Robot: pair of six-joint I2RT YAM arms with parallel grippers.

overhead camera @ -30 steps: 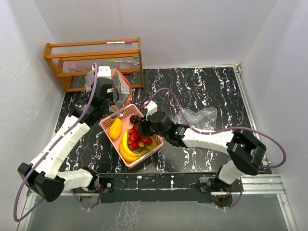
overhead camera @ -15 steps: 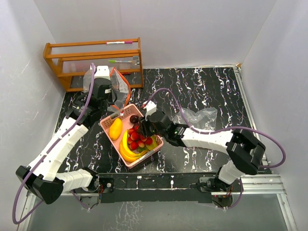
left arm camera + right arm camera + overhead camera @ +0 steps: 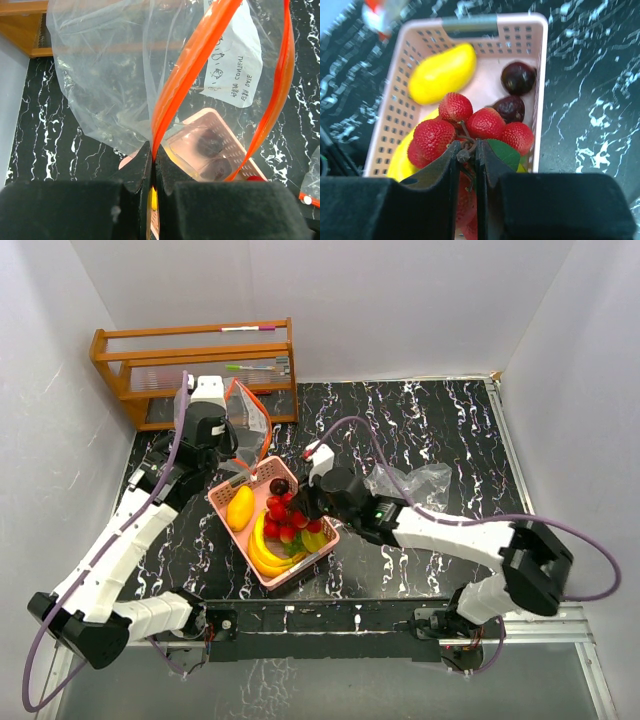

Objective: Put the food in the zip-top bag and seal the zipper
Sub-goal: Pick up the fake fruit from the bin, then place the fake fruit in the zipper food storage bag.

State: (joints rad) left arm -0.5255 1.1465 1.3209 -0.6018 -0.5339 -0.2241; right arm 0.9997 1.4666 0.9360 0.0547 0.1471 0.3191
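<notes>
The pink basket (image 3: pixel 222 500) holds the food: a yellow mango (image 3: pixel 240 507), a banana bunch (image 3: pixel 262 550), dark plums (image 3: pixel 279 486) and a strawberry bunch (image 3: pixel 285 520). My right gripper (image 3: pixel 466 150) is shut on the brown stem of the strawberries (image 3: pixel 485 122), next to a green leaf (image 3: pixel 505 152). The mango (image 3: pixel 442 72) and plums (image 3: pixel 518 77) lie beyond them. My left gripper (image 3: pixel 152 150) is shut on the orange zipper edge (image 3: pixel 190 65) of the clear zip-top bag (image 3: pixel 110 75). It holds the bag (image 3: pixel 245 415) up behind the basket, mouth gaping.
A wooden rack (image 3: pixel 190 365) stands at the back left against the wall. A second crumpled clear bag (image 3: pixel 410 480) lies on the black marbled table right of the basket. White walls close in on three sides.
The right jaws have closed on the strawberry stem, and the right arm's elbow has swung to the right. The left arm has lifted the bag slightly up and back.
</notes>
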